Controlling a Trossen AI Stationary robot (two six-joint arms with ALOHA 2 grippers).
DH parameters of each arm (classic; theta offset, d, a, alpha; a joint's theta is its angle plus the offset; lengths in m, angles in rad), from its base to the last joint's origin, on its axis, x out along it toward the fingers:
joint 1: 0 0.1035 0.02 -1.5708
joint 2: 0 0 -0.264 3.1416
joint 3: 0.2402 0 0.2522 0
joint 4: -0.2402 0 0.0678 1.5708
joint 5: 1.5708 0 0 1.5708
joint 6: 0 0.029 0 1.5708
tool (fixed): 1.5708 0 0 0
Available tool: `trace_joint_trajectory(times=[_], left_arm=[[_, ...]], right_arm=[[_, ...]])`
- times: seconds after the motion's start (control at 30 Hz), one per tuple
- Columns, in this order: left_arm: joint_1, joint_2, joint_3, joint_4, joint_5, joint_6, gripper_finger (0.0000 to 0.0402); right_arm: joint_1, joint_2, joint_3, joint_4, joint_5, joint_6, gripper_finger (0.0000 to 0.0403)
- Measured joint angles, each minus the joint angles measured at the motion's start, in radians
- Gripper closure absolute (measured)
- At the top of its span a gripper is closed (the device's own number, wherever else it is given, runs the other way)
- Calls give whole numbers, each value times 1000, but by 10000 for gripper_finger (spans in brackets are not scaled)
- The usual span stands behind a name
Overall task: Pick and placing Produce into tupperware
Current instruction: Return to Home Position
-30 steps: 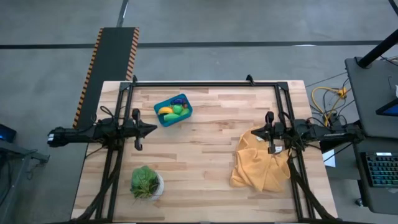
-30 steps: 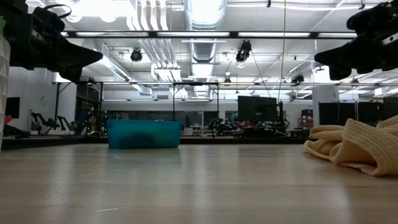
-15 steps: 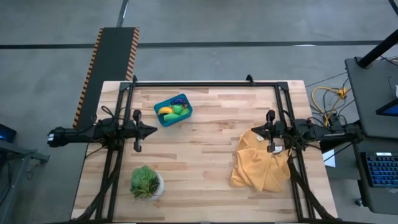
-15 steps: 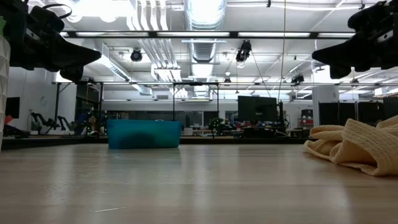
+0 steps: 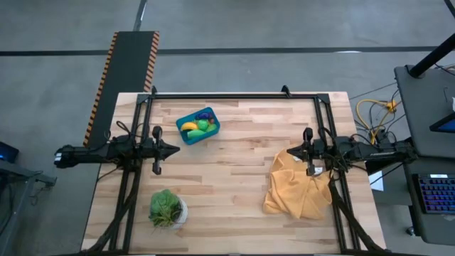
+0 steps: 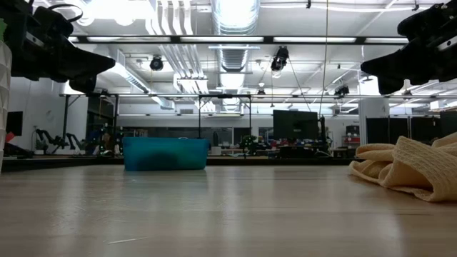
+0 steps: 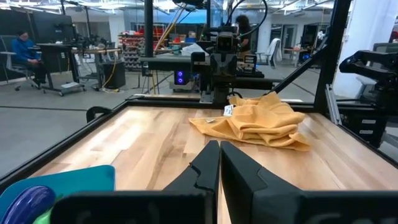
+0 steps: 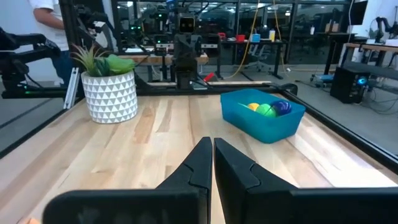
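Task container: tupperware (image 5: 198, 125), a teal rectangular tub with rounded corners. Upright on the desk (image 5: 234, 178), left of centre toward the far edge, set at a slant to the desk's sides.

Contents, all inside the tub walls:
- banana (image 5: 188, 126), yellow, on the side nearer the left arm
- green piece (image 5: 202, 126), touching the banana
- purple-blue piece (image 5: 205, 114) at the far corner, probably the eggplant, though too small in the high view to be sure

Left gripper (image 5: 173, 149): raised above the desk, on the near side of the tupperware and slightly left of it. Near but apart, with bare boards between the two. Jaws clenched tip to tip, grasping nothing. A corner of the tub and the purple-blue piece at the edge of the left wrist view.

Right gripper (image 5: 289, 151): raised above the right half of the desk, pointing toward the left arm, well apart from the tupperware. Jaws clenched, empty. Tub ahead of the jaws and off to one side across open boards in the right wrist view.

Surroundings:
- mustard cloth (image 5: 298, 186), crumpled, on the right half of the desk directly under and in front of the right gripper, far from the tub
- plant (image 5: 166, 206), leafy green in a white patterned pot, at the near-left corner, beside the left arm's base and well apart from the tub
- black frame (image 5: 234, 94) along the desk's edges, carrying both arms
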Motion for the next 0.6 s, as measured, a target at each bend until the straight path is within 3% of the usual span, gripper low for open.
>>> trace_joint_trajectory(times=[0.6], left_arm=[[0, 6, 0, 6, 0, -6, 402]], right_arm=[[0, 0, 0, 0, 0, -1, 394]])
